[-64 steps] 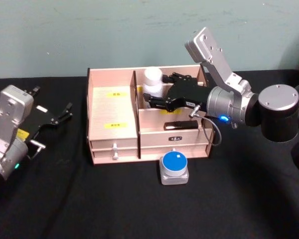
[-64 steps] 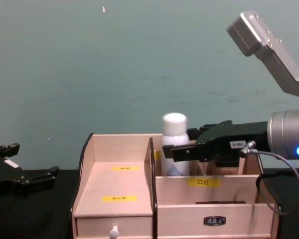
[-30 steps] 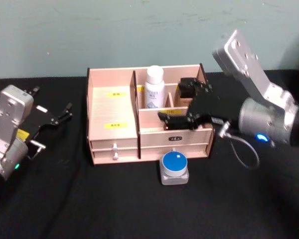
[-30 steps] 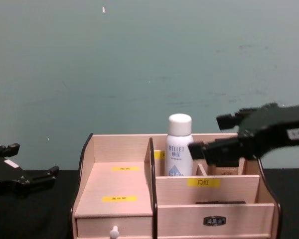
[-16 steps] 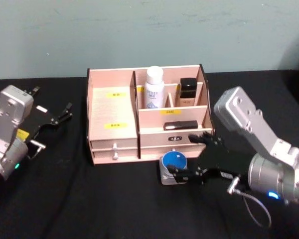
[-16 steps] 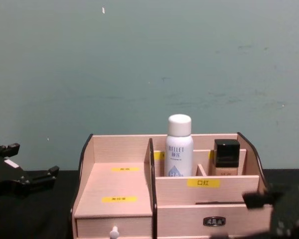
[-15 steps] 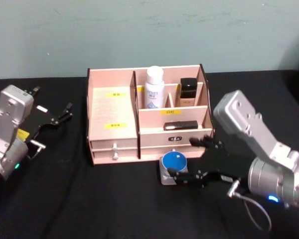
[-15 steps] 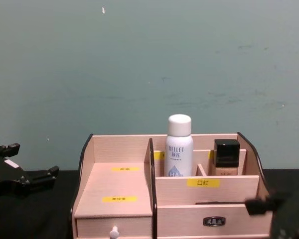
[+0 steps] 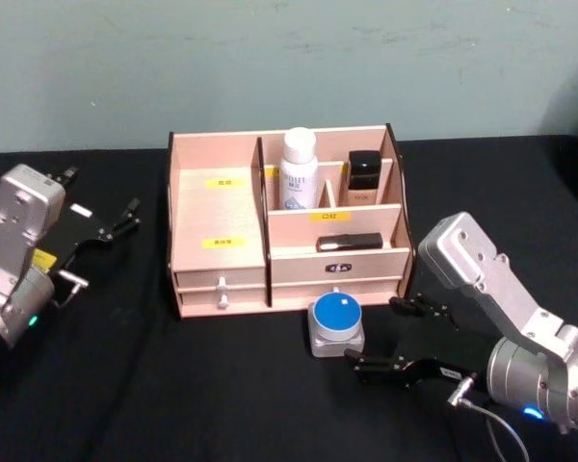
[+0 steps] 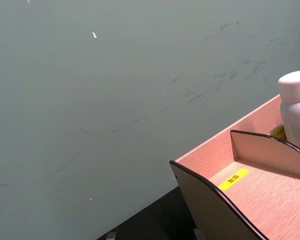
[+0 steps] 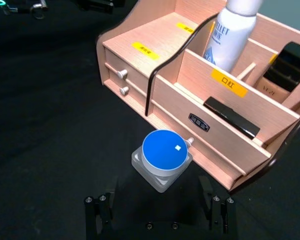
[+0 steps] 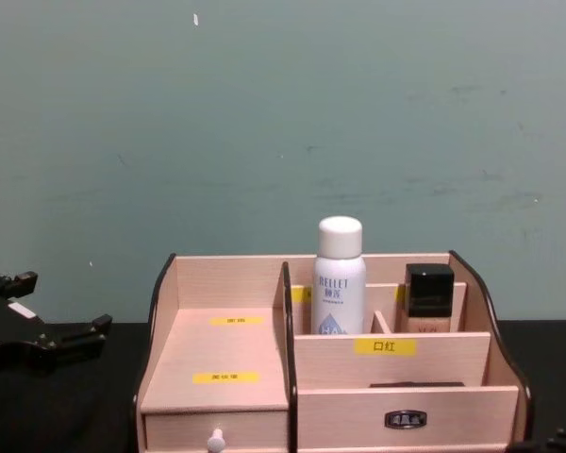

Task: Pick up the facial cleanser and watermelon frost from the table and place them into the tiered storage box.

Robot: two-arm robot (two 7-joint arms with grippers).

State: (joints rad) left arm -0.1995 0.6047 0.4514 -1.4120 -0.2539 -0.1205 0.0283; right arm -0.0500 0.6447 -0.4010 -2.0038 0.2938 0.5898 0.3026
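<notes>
The tiered storage box stands mid-table. A white-capped bottle, the facial cleanser, stands upright in its rear middle compartment, also in the chest view and the right wrist view. A square grey jar with a blue lid, which I take for the watermelon frost, sits on the black cloth just in front of the box's drawers. My right gripper is open and low over the cloth, just right of the jar and apart from it; the jar lies ahead of its spread fingers. My left gripper is parked open at far left.
A black-capped bottle stands in the rear right compartment and a flat black item lies on the middle tier. Two small drawer knobs face me. Black cloth stretches free to the front and left of the box.
My right gripper let go of the white bottle in the box, drew back out and dropped to the cloth beside the blue-lidded jar. The left arm has not moved.
</notes>
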